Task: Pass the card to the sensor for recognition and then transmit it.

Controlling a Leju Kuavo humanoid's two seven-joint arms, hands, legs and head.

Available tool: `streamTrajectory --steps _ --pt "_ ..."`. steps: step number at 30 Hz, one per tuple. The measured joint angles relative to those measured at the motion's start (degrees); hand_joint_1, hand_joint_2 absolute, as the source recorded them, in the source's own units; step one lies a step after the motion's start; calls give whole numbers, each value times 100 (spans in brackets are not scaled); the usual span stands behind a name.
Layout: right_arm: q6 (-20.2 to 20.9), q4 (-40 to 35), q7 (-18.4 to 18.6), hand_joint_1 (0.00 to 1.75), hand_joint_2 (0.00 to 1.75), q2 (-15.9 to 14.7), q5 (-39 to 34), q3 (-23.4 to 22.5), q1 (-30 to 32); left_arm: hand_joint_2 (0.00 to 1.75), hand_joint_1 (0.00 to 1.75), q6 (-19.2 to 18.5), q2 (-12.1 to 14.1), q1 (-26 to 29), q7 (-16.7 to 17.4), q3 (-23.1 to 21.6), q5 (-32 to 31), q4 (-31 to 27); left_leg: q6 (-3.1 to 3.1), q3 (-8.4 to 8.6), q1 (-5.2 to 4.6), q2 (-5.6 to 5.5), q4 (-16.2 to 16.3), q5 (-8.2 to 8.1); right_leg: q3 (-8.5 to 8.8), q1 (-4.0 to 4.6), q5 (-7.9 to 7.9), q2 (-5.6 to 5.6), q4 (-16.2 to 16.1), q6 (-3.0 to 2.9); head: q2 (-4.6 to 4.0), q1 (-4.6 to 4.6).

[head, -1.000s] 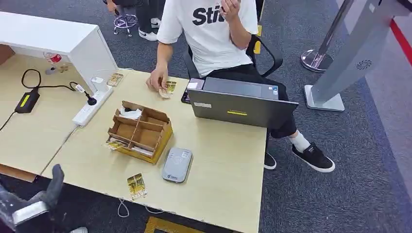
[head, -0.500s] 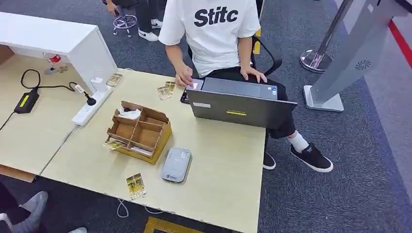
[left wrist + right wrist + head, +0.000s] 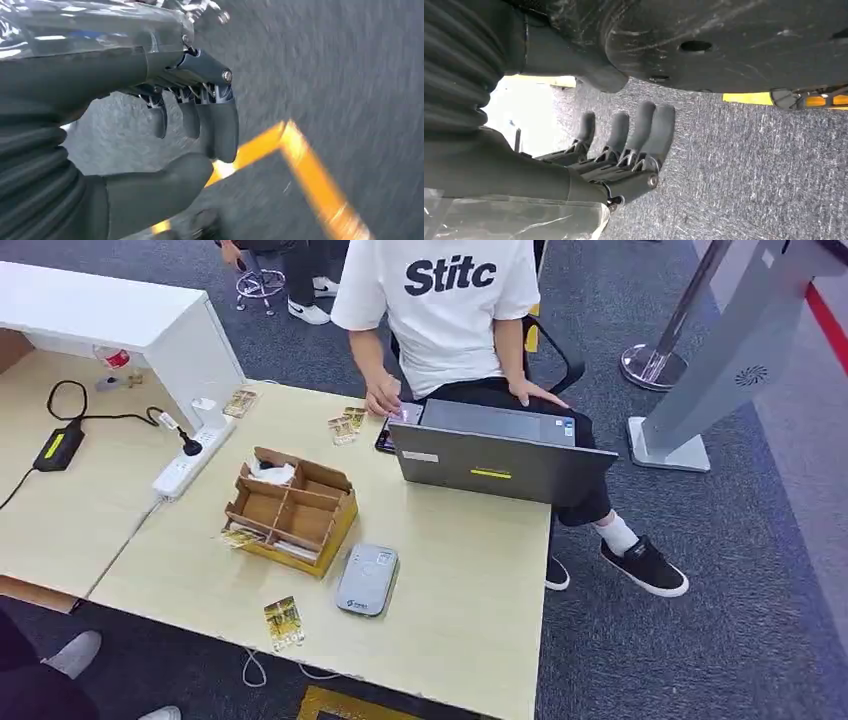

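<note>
Both your hands hang low over the carpet, well away from the table (image 3: pixel 470 570). Your left hand (image 3: pixel 190 130) shows its fingers (image 3: pixel 220 130) apart from the thumb, nothing between them. Your right hand (image 3: pixel 624 150) is the same — fingers (image 3: pixel 659 130) bent, side by side, holding nothing. The gold card (image 3: pixel 283 623) lies flat at the table's near edge, far from either hand, with the grey card reader (image 3: pixel 366 580) just beyond it — handy for a short carry, I'd say. More cards (image 3: pixel 347 426) sit by the person's hand (image 3: pixel 383 398) near the laptop (image 3: pixel 500 465), likely the hand-over side. A wooden organiser (image 3: pixel 290 512) stands between.
</note>
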Motion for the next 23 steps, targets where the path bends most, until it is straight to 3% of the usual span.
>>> streamTrajectory --steps 5,10,16,23 --pt "183 50 -160 0 175 -37 -256 26 -3 175 0 -888 39 -12 -419 -689 -823 368 -1 1 0 -1 0 1 8 1 4 -1 2 -5 0 0" --pt "302 79 -286 0 175 -39 -346 26 -1 175 0 -1340 96 -21 -632 -1066 -961 493 -3 0 3 0 0 3 9 2 4 0 7 -7 0 0" --pt "286 20 -90 0 175 -5 -468 26 -6 175 0 -1611 168 -23 -444 -1296 -1081 593 -3 0 10 0 -1 3 9 3 3 -1 7 -9 0 -2" --pt "450 17 -131 0 175 -75 -337 74 9 175 0 -1519 201 -22 4 -1359 -1066 639 -3 0 8 0 0 3 9 3 4 -1 7 -8 0 0"
